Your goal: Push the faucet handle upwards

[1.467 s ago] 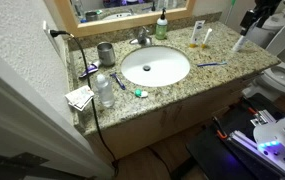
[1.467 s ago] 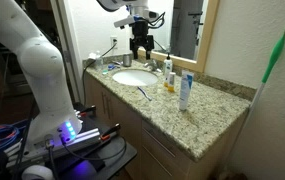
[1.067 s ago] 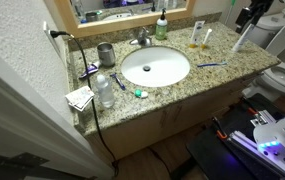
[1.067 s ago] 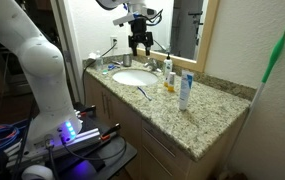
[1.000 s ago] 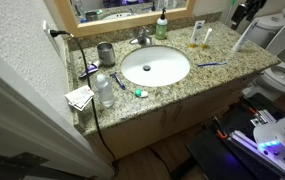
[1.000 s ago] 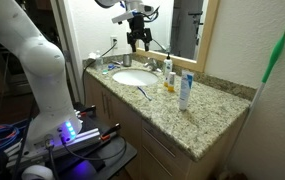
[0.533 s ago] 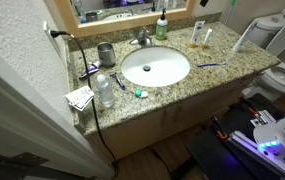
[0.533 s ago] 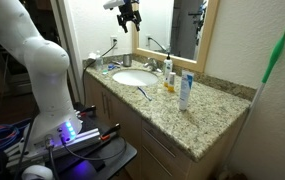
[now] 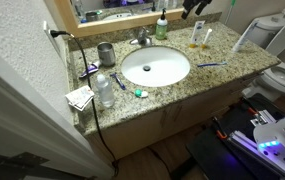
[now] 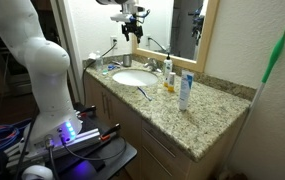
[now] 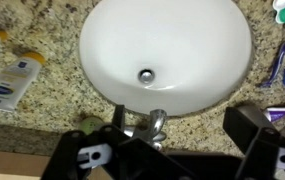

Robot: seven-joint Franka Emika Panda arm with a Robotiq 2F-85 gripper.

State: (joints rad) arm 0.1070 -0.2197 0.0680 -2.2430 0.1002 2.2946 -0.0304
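In an exterior view from high up, the gripper (image 9: 194, 5) hangs at the frame's top edge, well above the granite counter (image 9: 217, 82); too little shows here to read its jaws. The faucet handle (image 9: 142, 36) sits at the back rim of the white basin (image 9: 155, 67), between the grey cup (image 9: 106, 53) and the green soap bottle (image 9: 161, 27), so any approach must thread between those two. In an exterior view from the side, the gripper (image 10: 132, 28) points downward beside the mirror (image 10: 187, 30), high over the basin's far end. The faucet handle (image 10: 154, 63) is well below it, with no contact. In the wrist view, looking straight down, the gripper (image 11: 170, 142) has its fingers (image 11: 87, 152) spread wide, with nothing between them and nothing held. The faucet handle (image 11: 154, 124) shows at the basin rim, framed between them, with the drain (image 11: 147, 74) beyond. I judge this a staging height: lifting the lever means getting a finger under its tip. Lever and spout blur together from above, so I cannot tell how it stands.
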